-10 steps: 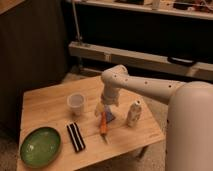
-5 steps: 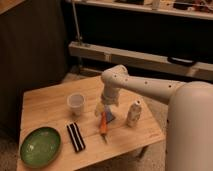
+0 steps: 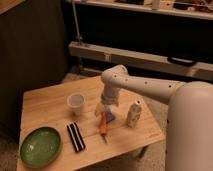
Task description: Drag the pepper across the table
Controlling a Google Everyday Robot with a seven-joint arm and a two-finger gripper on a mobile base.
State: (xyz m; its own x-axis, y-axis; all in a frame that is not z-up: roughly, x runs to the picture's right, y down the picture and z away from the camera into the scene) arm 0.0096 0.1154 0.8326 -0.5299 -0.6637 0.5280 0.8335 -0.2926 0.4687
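1. The robot's white two-finger gripper [image 3: 104, 109] hangs low just beside the small white paper cup [image 3: 75, 102]. The claw is released, with its jaws spread over the upper end of the slim orange-red toy pepper [image 3: 103, 125]. We cannot tell whether it touches.
2. The pepper lies flat on the low table with its light wooden plank top [image 3: 45, 102]. It sits slightly nearer the front edge than the cup, thin end pointing to that edge.
3. Over the past second we see no change: arm, claw and pepper sit exactly where they were. We judge the drag has not begun, or has paused.
4. A pale blue flat piece [image 3: 109, 116] lies just beside the pepper, on the side away from the cup. A small white bottle [image 3: 132, 114] stands farther out from the cup again.
5. In front of the cup lie a black ridged bar [image 3: 76, 136] and a round green plate [image 3: 40, 146].
6. With things on both sides of the cup, we think the sweep needs a careful path.
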